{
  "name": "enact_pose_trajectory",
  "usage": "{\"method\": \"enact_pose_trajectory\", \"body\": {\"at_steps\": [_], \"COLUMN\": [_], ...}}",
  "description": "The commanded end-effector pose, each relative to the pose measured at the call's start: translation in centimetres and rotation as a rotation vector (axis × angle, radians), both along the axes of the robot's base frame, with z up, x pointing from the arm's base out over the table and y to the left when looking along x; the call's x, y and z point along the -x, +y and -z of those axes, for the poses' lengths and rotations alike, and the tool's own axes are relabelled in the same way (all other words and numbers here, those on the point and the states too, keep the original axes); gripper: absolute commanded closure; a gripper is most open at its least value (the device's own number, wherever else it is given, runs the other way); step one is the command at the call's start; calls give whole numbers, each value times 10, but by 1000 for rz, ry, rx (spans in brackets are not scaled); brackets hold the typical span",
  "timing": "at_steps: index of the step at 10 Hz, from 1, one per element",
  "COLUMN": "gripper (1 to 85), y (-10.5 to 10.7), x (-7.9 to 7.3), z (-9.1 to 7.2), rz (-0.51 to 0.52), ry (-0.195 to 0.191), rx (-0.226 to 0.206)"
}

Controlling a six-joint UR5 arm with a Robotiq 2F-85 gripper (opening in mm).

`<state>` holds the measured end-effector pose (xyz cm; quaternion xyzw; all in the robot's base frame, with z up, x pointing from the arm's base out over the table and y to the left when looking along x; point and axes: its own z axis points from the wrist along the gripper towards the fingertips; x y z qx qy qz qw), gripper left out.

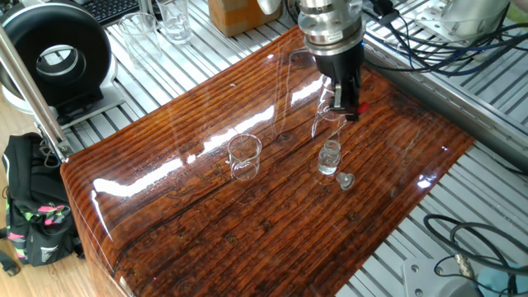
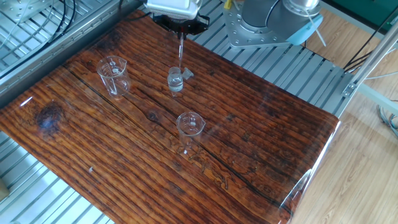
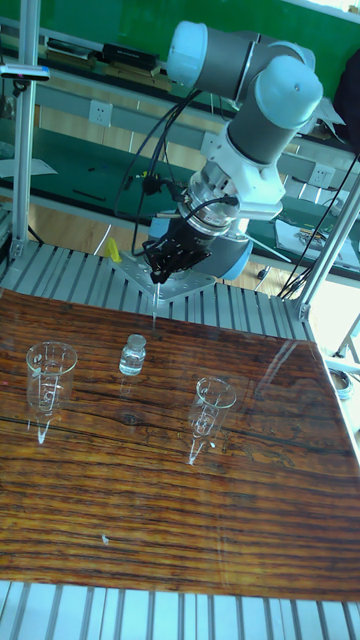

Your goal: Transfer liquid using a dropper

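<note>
My gripper point(image 1: 346, 95) point(image 2: 180, 21) point(image 3: 163, 266) hangs above the far part of the wooden table, shut on the dropper. The red bulb point(image 1: 352, 108) shows between the fingers, and the thin clear tube point(image 2: 181, 48) point(image 3: 154, 306) points straight down. The tube's tip hangs just above the mouth of a small glass bottle point(image 1: 329, 157) point(image 2: 176, 80) point(image 3: 132, 355), apart from it. The bottle's small glass stopper point(image 1: 345, 180) point(image 2: 188, 74) lies beside it on the table. The liquid is too clear to make out in the tube but can be seen in the bottle.
A low clear beaker point(image 1: 244, 156) point(image 2: 113, 74) point(image 3: 48, 374) stands a short way from the bottle. A tapered clear glass point(image 1: 324, 117) point(image 2: 191, 127) point(image 3: 208, 404) stands on the other side. Cables point(image 1: 429, 49) and the arm's base plate point(image 2: 267, 28) lie past the table's edge.
</note>
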<state>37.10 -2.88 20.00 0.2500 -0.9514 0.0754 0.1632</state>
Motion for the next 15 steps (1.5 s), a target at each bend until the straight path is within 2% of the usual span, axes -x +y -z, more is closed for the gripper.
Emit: {"method": "enact_pose_trajectory", "body": {"at_steps": [1,4,5,7,9,10,12,15], "gripper": [733,753,757,753,753,753,753,753], "y": [9,-11,-13,-9,-5,6,35,76], "x": [-2,1,1,0,-5,-10,-26,-38], "z": [-3,-9,-10,-8,-6,-4,-9,-13], "rz": [2,-55,-81,-126,-138,-121,-81,-34], "ry": [-12,14,23,31,16,9,0,-24], "rx": [-23,44,44,15,-1,-16,-10,-33]}}
